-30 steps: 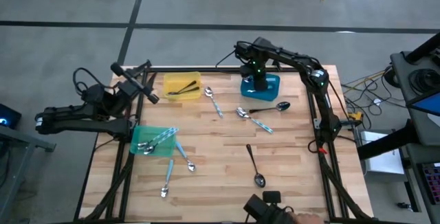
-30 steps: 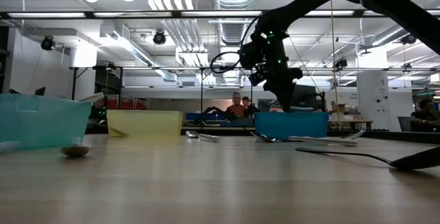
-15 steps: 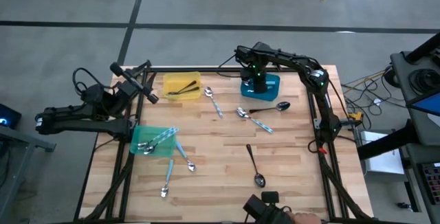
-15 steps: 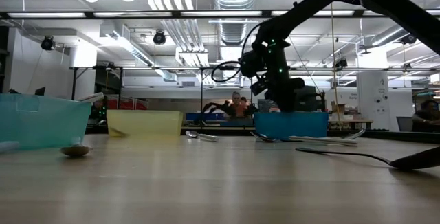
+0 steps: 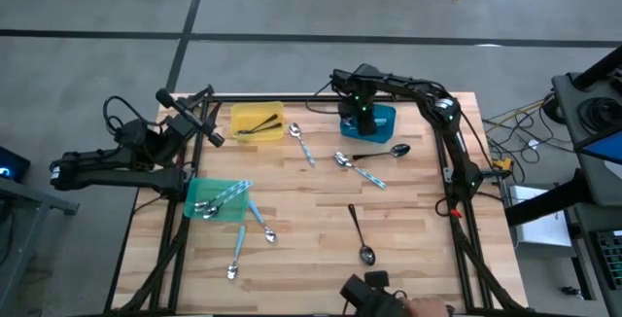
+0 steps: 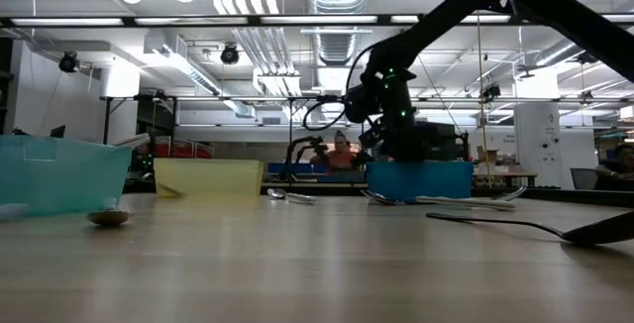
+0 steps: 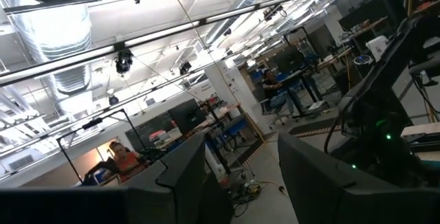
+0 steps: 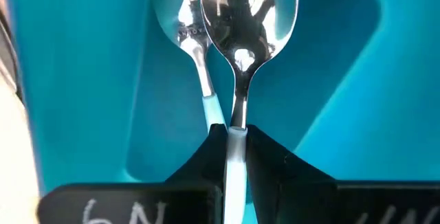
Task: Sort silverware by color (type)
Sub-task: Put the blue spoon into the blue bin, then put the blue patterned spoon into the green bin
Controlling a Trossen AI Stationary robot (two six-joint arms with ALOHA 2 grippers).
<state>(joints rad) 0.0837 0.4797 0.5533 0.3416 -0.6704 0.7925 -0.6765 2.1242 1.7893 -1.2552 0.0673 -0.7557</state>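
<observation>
My right gripper [image 5: 363, 116] points down into the blue bin [image 5: 387, 119] at the table's far side, shut on a spoon [image 8: 246, 18] with a light blue handle. A second light-blue-handled spoon [image 8: 192, 38] lies on the bin's floor [image 8: 82, 80] beside it. More silverware lies flat on the table: light-blue-handled spoons [image 5: 302, 143] [image 5: 360, 169] and dark spoons [image 5: 381, 152] [image 5: 360, 234]. My left gripper [image 7: 240, 183] is open and raised off the table's left edge, holding nothing. My right gripper pinches the spoon's light blue handle [image 8: 236, 147] between its two fingers, just behind the silver neck. The fingers come from above, pointing down. The spoon lies roughly level between them with its bowl [image 8: 247, 11] out to one side, inside the blue bin; whether the bowl touches the floor I cannot tell.
A yellow bin [image 5: 257, 121] at the far left holds dark utensils. A green bin [image 5: 219, 200] at the left holds spoons, with two more spoons [image 5: 262, 222] [image 5: 236, 256] beside it. Bare wood lies in the table's middle and near right.
My right gripper has gone down into the blue bin, staying shut on the spoon, which has sunk with it, still held roughly level.
</observation>
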